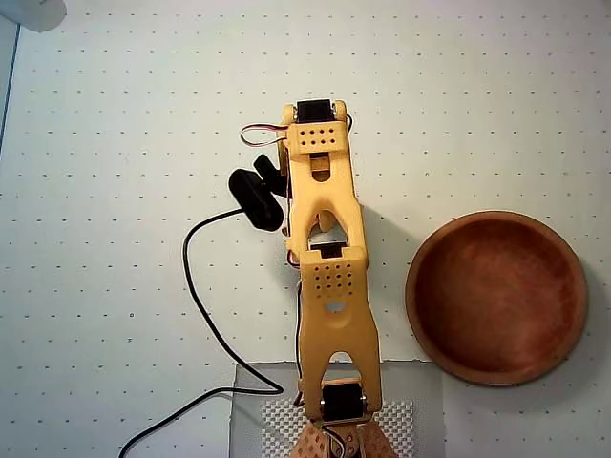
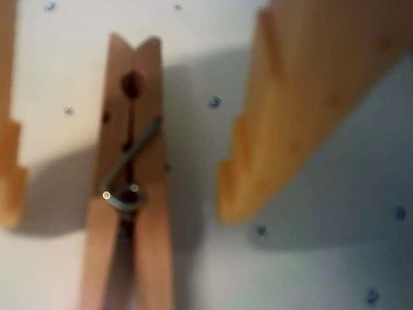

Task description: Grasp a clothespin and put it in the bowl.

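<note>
Wrist view only: clothespin (image 2: pixel 129 187) flat on the dotted bench (image 2: pixel 335 213), lengthwise up the frame, metal spring (image 2: pixel 126 194) at its middle. Claw (image 2: pixel 116 194) spread wide, one orange finger (image 2: pixel 10 174) at the left edge, the other (image 2: pixel 284 116) to the right, the pin between them, about midway, touching neither. Overhead view only: bowl (image 1: pixel 496 298) well right of the yellow arm (image 1: pixel 329 277), with nothing inside; black cable (image 1: pixel 196 296) trailing left. Clothespin hidden under the arm there.
</note>
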Tool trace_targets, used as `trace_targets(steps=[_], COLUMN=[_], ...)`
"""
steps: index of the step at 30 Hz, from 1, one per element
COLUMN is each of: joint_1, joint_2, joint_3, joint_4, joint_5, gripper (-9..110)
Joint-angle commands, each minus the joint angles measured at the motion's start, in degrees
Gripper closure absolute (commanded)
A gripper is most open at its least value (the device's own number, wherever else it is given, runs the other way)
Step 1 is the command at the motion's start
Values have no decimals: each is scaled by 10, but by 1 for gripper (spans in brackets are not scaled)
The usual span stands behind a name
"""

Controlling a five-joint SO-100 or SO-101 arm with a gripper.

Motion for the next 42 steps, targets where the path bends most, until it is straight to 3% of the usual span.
trace_targets(steps=[1,22,33,42], joint_1=[1,6,7,8], joint_2=[20,-2,-1,11], joint_3=[-34,-33,-34,-34], joint_4=[17,16,16,16], joint_5=[5,46,46,40], gripper=[82,82,104,104])
